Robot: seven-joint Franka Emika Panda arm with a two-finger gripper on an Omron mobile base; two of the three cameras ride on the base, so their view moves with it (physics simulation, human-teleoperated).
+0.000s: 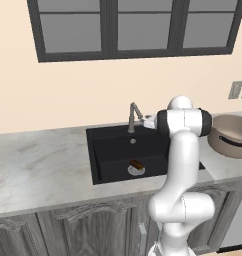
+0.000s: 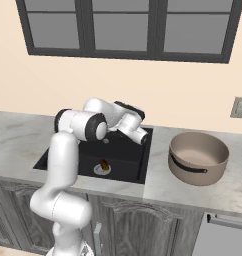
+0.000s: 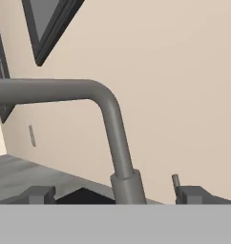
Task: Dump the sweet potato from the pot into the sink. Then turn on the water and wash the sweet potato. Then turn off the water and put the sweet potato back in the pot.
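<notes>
At frame centre, in the black rectangular sink (image 1: 113,150): small orange-brown sweet potato (image 1: 137,164) on the silver drain, dumping done. Wide tan pot (image 2: 198,157) empty at right. Two-finger gripper (image 3: 116,194) spread open, straddling the slim grey faucet (image 3: 118,147). No water visible; washing and return remaining.

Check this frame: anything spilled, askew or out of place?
Nothing stands out. The sweet potato lies on the sink floor by the drain, the pot stands upright on the counter, and the faucet shows no stream.
</notes>
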